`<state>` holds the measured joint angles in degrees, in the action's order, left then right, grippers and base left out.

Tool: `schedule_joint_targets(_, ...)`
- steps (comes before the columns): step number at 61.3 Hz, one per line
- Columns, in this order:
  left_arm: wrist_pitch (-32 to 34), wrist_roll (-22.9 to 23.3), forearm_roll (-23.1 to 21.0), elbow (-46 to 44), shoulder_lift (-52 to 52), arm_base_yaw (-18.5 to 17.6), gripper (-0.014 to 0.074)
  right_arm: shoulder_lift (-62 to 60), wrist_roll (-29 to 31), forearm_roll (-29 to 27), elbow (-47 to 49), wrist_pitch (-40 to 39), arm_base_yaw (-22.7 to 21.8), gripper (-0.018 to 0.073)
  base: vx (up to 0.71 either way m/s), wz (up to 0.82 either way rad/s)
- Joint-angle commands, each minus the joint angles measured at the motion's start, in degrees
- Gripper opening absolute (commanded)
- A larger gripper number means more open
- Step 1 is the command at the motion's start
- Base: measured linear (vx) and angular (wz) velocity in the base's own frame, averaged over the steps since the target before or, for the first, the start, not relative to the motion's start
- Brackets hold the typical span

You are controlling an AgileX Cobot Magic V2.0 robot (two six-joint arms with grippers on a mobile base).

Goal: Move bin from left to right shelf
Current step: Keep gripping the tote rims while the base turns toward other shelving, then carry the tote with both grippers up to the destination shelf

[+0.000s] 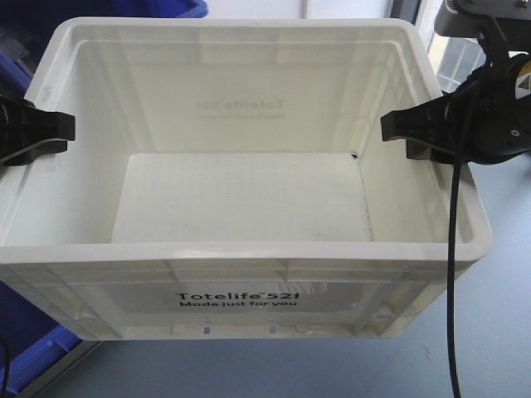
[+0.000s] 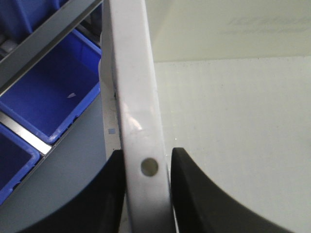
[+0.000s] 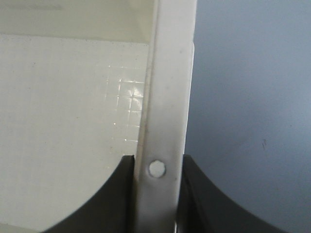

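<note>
A large white empty bin marked "Totelife 521" fills the front view, held in the air. My left gripper is shut on its left rim. In the left wrist view the rim runs between the two black fingers. My right gripper is shut on the right rim. In the right wrist view that rim sits pinched between both black fingers. The bin's inside is bare.
Blue bins sit on a grey shelf frame to the left and below. A blue bin corner shows at lower left. Grey floor lies under the bin's right side.
</note>
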<state>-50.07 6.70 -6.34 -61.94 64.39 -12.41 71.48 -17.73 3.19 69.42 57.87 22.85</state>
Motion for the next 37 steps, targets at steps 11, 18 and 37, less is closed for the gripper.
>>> schedule_joint_targets(11, 5.7, -1.8, 0.0, -2.5, -2.3, 0.0, 0.0108, -2.1, 1.9, 4.1, 2.2, -5.6, -0.6, 0.0001, 0.07, 0.52)
schedule_joint_targets(18, 5.7, -1.8, 0.0, -2.5, -2.3, 0.0, 0.0108, -2.1, 1.9, 4.1, 2.2, -5.6, -0.6, 0.0001, 0.05, 0.57)
schedule_joint_targets(37, 5.7, -1.8, 0.0, -2.5, -2.3, 0.0, 0.0108, -2.1, 1.9, 4.1, 2.2, -5.6, -0.6, 0.0001, 0.03, 0.60)
